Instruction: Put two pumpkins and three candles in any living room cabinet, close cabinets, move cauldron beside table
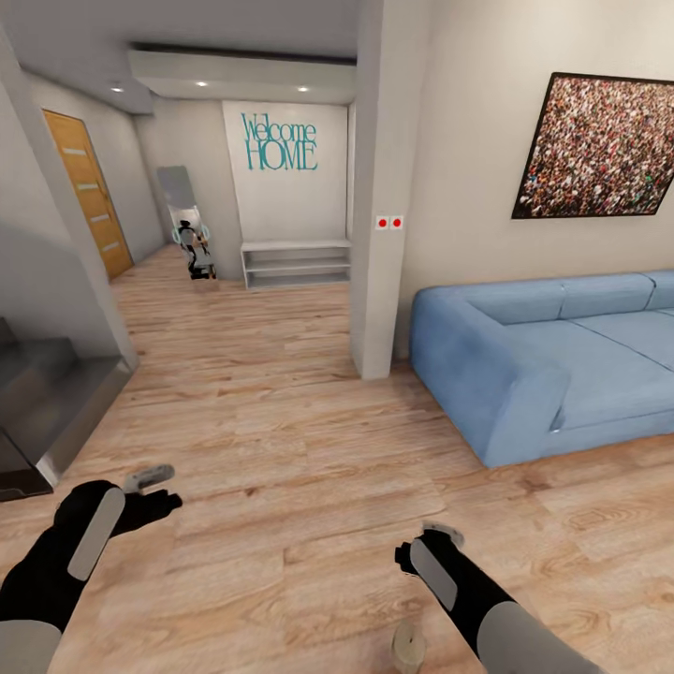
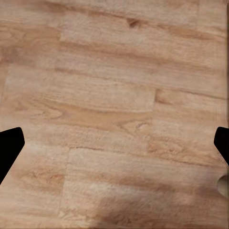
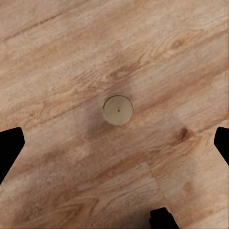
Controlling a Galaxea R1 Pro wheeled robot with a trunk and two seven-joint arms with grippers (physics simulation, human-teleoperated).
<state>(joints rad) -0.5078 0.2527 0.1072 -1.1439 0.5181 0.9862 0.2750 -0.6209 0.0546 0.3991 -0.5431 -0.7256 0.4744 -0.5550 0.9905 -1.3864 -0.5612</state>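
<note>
A short beige candle (image 1: pixel 408 646) stands upright on the wood floor at the bottom of the head view, just beside my right forearm. In the right wrist view the candle (image 3: pixel 118 110) is seen from above, on the floor below my right gripper (image 3: pixel 114 147), which hangs open over it, well above and apart. My left gripper (image 1: pixel 150 480) hovers over bare planks. The left gripper (image 2: pixel 114 145) is open and empty, with a pale rounded edge (image 2: pixel 223 185) at the frame's border. The dark-brown cabinet is out of view.
A blue sofa (image 1: pixel 552 356) stands to the right, under a framed picture (image 1: pixel 599 148). A white pillar (image 1: pixel 379 234) rises ahead. Grey stairs (image 1: pixel 47 402) sit at the left. Down the hall are pale grey open shelving (image 1: pixel 296 264), a mirror (image 1: pixel 180 201) and a wooden door (image 1: pixel 91 192).
</note>
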